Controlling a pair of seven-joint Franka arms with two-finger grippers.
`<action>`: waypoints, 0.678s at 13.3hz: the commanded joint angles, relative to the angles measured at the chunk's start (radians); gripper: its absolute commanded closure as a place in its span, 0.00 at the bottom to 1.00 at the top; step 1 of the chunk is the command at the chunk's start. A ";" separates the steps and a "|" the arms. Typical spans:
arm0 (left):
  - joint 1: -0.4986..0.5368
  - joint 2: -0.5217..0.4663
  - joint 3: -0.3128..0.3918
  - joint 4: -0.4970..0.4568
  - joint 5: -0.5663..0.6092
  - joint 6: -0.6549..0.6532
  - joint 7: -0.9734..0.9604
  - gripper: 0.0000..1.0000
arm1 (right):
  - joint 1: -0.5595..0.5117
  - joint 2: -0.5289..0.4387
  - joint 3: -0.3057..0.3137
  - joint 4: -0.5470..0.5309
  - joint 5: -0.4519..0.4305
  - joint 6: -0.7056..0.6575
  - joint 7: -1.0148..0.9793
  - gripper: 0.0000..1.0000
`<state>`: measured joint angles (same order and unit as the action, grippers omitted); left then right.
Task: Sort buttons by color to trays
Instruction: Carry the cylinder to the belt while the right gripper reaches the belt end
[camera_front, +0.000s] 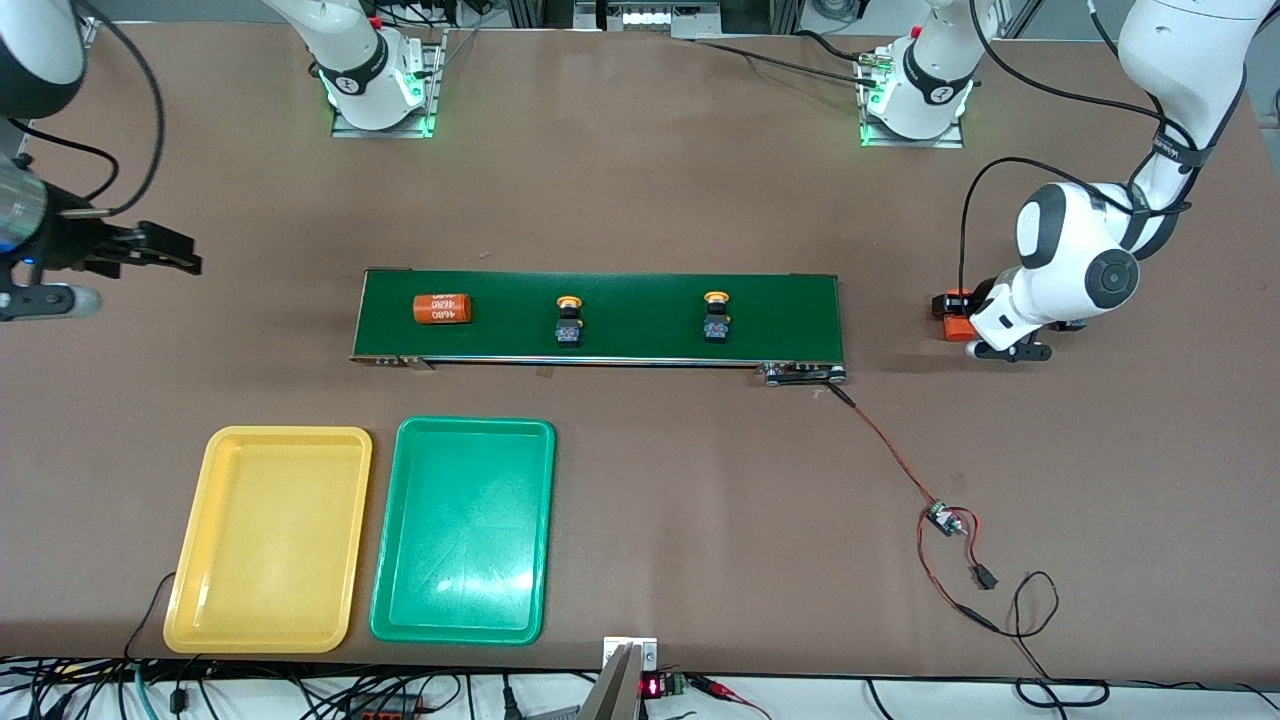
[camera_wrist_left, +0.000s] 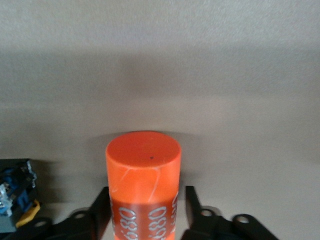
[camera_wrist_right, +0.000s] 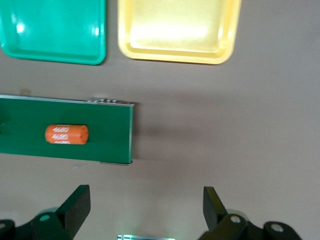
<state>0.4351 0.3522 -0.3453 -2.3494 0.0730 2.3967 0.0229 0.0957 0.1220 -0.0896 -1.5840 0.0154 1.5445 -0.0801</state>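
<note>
Between the left gripper's (camera_wrist_left: 145, 215) closing fingers stands an orange cylinder (camera_wrist_left: 143, 182), not a button, so a wrong grab looms while yellow-capped buttons (camera_front: 569, 322) wait on the belt (camera_front: 600, 318) and the right gripper (camera_wrist_right: 145, 210) hangs open.

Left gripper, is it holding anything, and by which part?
The left gripper has an orange cylinder between its fingers, low on its printed side; whether they grip it cannot be told. The right gripper holds nothing.

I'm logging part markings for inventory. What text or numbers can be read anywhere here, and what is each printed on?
"4680": white print on the orange cylinder lying on the conveyor belt.
"680", twice, cut off by the frame edge: on the orange cylinder between the jaws of the left gripper.
Red display digits at the table edge nearest the camera: too small to read.
</note>
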 joint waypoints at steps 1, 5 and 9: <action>-0.009 -0.067 -0.014 -0.007 0.013 -0.004 0.012 1.00 | 0.114 0.059 -0.001 0.009 0.012 0.006 0.016 0.00; -0.097 -0.150 -0.056 0.019 0.044 -0.024 0.042 1.00 | 0.234 0.134 -0.001 0.003 0.118 0.080 0.201 0.00; -0.111 -0.174 -0.155 0.074 0.044 -0.027 0.152 1.00 | 0.298 0.231 -0.001 -0.031 0.228 0.259 0.250 0.00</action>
<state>0.3204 0.1981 -0.4818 -2.3044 0.1019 2.3948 0.0854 0.3659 0.3161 -0.0810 -1.5972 0.2006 1.7210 0.1459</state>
